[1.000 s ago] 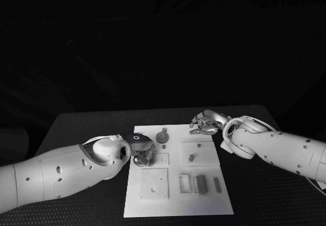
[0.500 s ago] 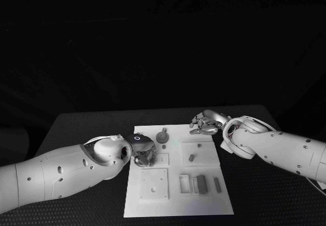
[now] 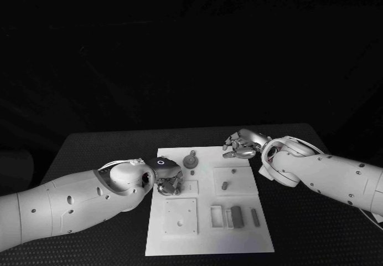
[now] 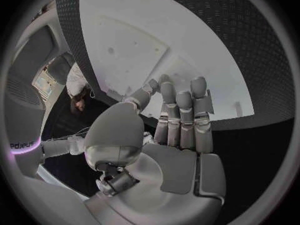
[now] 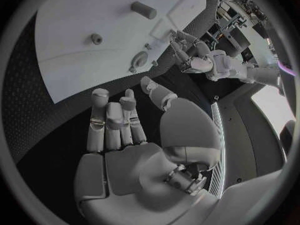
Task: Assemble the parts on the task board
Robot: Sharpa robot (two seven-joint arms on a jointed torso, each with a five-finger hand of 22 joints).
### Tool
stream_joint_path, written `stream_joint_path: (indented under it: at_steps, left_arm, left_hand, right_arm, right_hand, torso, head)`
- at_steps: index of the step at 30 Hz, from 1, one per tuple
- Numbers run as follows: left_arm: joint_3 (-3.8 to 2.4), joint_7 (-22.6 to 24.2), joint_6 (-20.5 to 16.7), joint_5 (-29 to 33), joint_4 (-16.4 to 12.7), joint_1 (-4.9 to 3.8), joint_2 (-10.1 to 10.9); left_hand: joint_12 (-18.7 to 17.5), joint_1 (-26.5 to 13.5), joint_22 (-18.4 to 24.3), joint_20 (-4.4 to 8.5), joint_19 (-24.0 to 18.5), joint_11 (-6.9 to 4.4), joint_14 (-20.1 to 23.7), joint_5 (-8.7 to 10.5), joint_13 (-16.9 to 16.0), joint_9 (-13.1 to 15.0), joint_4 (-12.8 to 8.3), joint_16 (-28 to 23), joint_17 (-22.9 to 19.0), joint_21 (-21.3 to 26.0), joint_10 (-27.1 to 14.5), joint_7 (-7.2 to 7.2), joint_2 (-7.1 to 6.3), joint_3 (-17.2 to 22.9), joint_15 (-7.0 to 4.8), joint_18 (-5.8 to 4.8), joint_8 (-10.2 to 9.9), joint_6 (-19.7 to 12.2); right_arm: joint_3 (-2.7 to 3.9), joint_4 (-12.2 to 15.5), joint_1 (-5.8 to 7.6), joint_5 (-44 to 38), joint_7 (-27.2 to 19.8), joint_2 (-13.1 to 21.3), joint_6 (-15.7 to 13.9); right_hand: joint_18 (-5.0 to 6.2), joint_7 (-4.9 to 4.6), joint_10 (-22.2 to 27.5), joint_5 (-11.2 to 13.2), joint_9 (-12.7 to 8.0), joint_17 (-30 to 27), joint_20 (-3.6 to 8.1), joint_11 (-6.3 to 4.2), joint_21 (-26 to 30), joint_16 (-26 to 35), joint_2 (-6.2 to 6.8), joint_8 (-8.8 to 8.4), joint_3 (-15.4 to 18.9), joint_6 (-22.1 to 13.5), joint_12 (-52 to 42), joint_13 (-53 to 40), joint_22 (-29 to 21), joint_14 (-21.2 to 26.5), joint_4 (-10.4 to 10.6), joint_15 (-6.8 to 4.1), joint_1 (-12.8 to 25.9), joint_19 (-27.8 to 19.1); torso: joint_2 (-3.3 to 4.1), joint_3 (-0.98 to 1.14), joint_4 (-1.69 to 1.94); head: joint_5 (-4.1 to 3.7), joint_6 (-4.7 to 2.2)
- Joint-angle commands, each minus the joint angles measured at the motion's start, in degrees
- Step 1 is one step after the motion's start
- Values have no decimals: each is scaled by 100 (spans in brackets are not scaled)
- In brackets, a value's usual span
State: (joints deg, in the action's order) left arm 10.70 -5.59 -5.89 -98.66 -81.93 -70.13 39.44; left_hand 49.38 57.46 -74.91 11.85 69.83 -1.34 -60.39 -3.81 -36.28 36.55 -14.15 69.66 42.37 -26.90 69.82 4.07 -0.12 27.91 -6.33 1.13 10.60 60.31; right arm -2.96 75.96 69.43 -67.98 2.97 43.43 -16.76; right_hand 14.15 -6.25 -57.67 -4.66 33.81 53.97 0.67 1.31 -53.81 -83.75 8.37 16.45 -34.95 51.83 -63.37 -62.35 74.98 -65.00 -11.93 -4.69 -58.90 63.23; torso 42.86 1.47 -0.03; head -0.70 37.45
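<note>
The white task board (image 3: 209,244) lies in the middle of the black table. A round grey part (image 3: 191,161) sits near its far edge. A small peg (image 3: 225,185) stands on a raised square to the right of centre, and a grey bar (image 3: 236,215) lies nearer me. My left hand (image 3: 169,180) hovers over the board's left side. Its fingers (image 4: 181,116) are curled nearly shut above the board (image 4: 187,50) and most likely hold something. My right hand (image 3: 242,144) hangs over the table at the board's far right corner, fingers (image 5: 112,122) extended and empty.
A raised square plate (image 3: 181,216) sits at the board's near left. A pale frame (image 3: 217,216) and a slim bar (image 3: 255,217) flank the grey bar. The right wrist view shows a grey cylinder (image 5: 143,9) on the board (image 5: 75,70), and my left hand (image 5: 200,60).
</note>
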Motion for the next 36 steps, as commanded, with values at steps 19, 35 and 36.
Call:
stream_joint_path:
  at_steps: [19,35,36]
  left_arm:
    - [-1,-611,-632,491,-64,1,-12]
    - [-2,-1960,-972,2114,-97,-3,-102]
    - [-1,-2031,-994,2125,-97,-3,-112]
  left_hand:
    - [19,118,-131,57,96,-157,-95,100,36,150,282,81,-42,-79,114,-69,-86,679,-73,113,309,469]
    - [163,-158,-147,157,340,-349,-392,40,-9,419,376,252,-3,-307,467,-275,-124,674,-170,156,648,882]
    - [176,-181,-147,167,355,-363,-413,4,-16,431,342,267,4,-333,487,-283,-97,680,-182,160,662,900]
  right_arm:
    - [1,-93,-1,848,-387,13,-312]
    - [1,-289,22,1252,-422,-21,-286]
    - [1,-310,30,1273,-422,-28,-283]
  right_hand:
    - [-76,-442,750,15,29,-1226,-734,349,1946,2822,23,-184,-165,-462,1878,1986,-808,844,0,413,122,-1424]
    - [-193,-501,749,14,-16,-1634,-1087,583,2860,4678,0,-128,-106,-562,2857,3605,-1021,1248,-23,964,65,-2307]
    - [-207,-505,730,14,-23,-1667,-1107,594,2920,4818,0,-128,-101,-571,2919,3706,-1029,1268,-24,1003,60,-2374]
  torso:
    - [1,7,-3]
    - [-6,10,3]
    - [-8,12,4]
  head:
    - [18,-7]
    - [27,7]
    - [29,9]
